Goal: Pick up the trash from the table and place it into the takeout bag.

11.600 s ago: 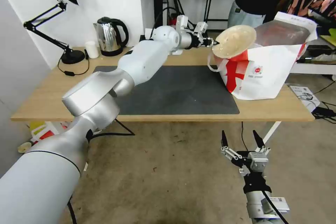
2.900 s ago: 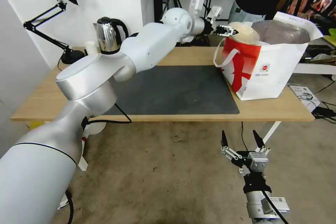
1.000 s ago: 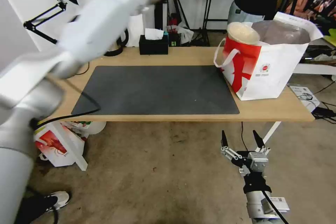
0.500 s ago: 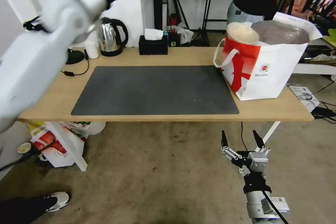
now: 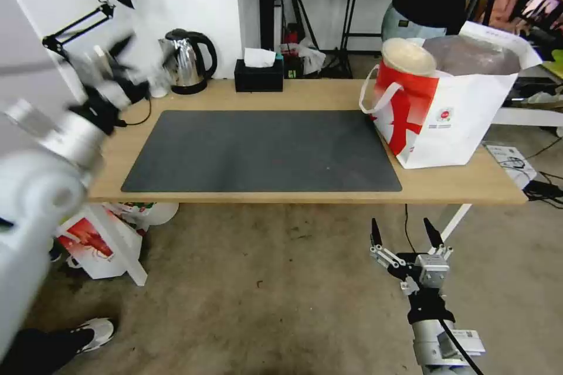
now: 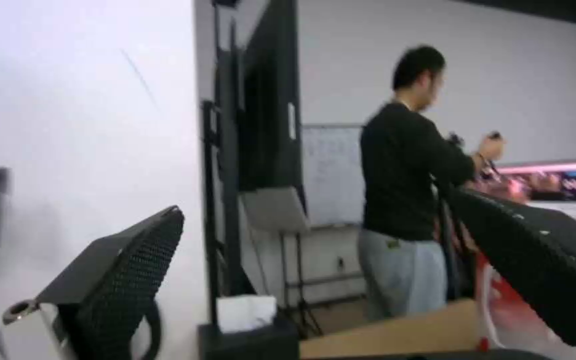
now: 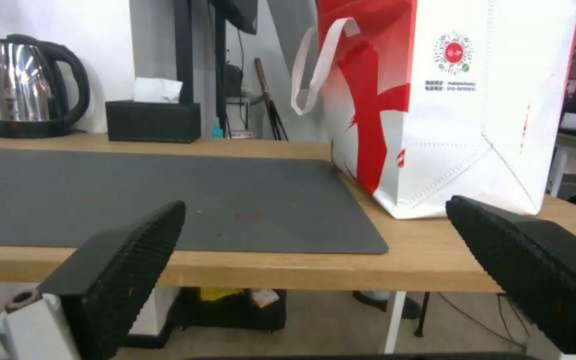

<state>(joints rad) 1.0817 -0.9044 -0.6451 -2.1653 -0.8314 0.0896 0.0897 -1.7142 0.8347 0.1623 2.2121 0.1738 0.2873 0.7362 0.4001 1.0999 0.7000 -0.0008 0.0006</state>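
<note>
One beige bowl (image 5: 407, 56) sits at the mouth of the takeout bag (image 5: 463, 123), resting tilted on the bag's red side with its round top above the rim. The bag stands upright on the right end of the desk (image 5: 457, 183), just beside the right edge of the dark grey mat (image 5: 264, 149); the right wrist view shows its white loop handle hanging over the red side and a small red logo on the white face. The mat's surface is bare. Along the back of the desk stand a black tissue box (image 5: 258, 75), a steel kettle (image 5: 189, 61) and, at the far left, a black desk lamp (image 5: 94, 17). The left pincer (image 5: 108, 73) is up at the left end of the desk near the lamp (blurred in the head view); the left wrist view shows its two black fingers (image 6: 128, 270) spread wide apart with nothing between them. The right pincer (image 5: 404, 237) is held in front of the desk, slightly above the height of its top, fingers open and empty, pointing toward the bag. Under the desk's left end a smaller white and red bag (image 5: 94, 243) stands on the floor.
</note>
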